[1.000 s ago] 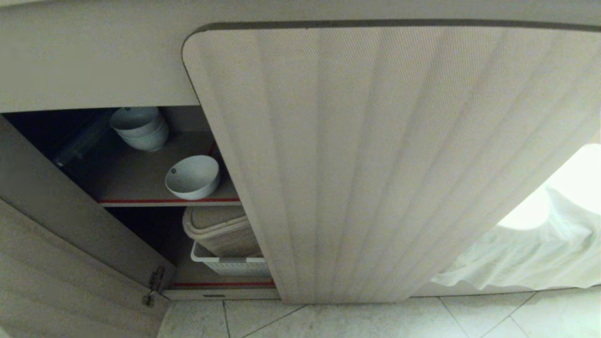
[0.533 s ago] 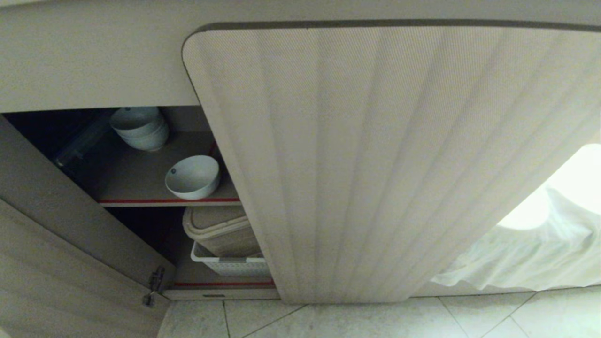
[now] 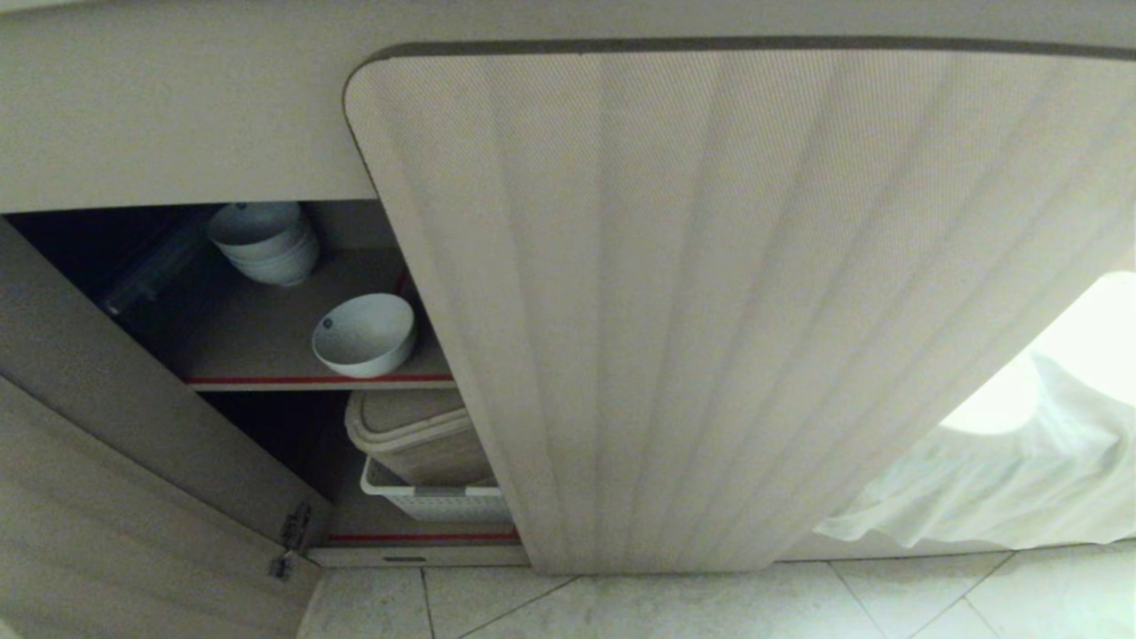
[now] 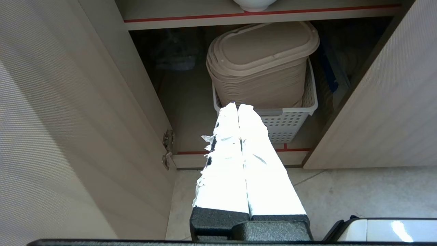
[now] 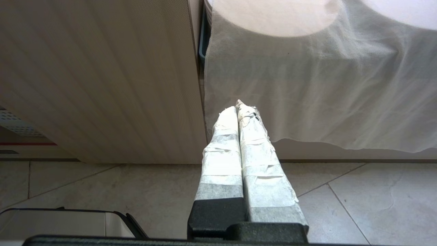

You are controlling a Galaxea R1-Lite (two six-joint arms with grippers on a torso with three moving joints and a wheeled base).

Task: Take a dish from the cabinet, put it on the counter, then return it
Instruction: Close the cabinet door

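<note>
1. my left gripper [image 4: 238,106] has its fingers pressed together on nothing; it hangs low before the open cabinet [image 3: 133,124], pointing at the basket [image 4: 290,121] on the bottom shelf, i judge because it is parked and not yet reaching.
2. my right gripper [image 5: 239,105] is likewise pressed together and empty, off to the side facing a white cloth [image 5: 324,85] beside the ribbed door [image 3: 710,311]; it has no part in the reach as things stand.
3. the dish [image 3: 364,335] sits upright near the front of the upper shelf, close to the red edge line, apart from the stack [image 3: 264,240] further back, so it is the easy one to take.
4. the door stands swung wide, leaving that shelf open to me.
5. the dark mark near the dish's rim is small; i think it is a print, but cannot be sure.
6. against the earlier frames nothing differs: dish, stack, door and view all sit the same, and no gripper has come into the head view.
</note>
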